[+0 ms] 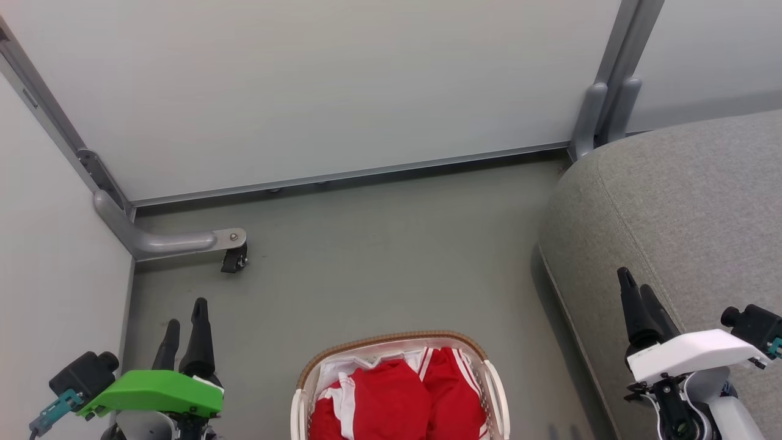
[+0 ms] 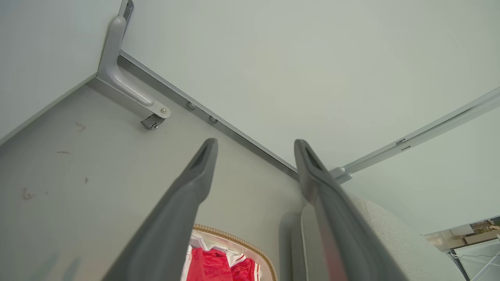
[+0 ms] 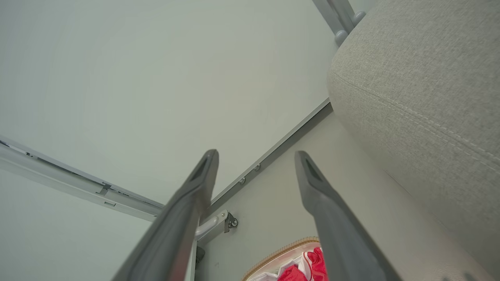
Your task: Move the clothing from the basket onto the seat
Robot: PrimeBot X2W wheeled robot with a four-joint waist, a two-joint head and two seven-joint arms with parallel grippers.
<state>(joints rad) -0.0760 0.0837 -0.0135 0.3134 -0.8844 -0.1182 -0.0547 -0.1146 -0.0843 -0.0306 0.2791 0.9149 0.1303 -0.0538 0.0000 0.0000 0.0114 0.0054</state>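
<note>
Clothing (image 1: 403, 397), bright red with white stripes, heaped in the basket (image 1: 391, 342)

Between our two hands we see bright red clothing (image 1: 397, 397) with white stripes, in a white basket (image 1: 391, 338) with a brown woven-look rim. Our dark-fingered left hand (image 1: 185, 313) wears a green cover, our right hand (image 1: 635, 282) a white one. The seat (image 1: 684, 201) beside our right hand is light grey, and the floor (image 1: 379, 256) is dull grey-green.
</note>
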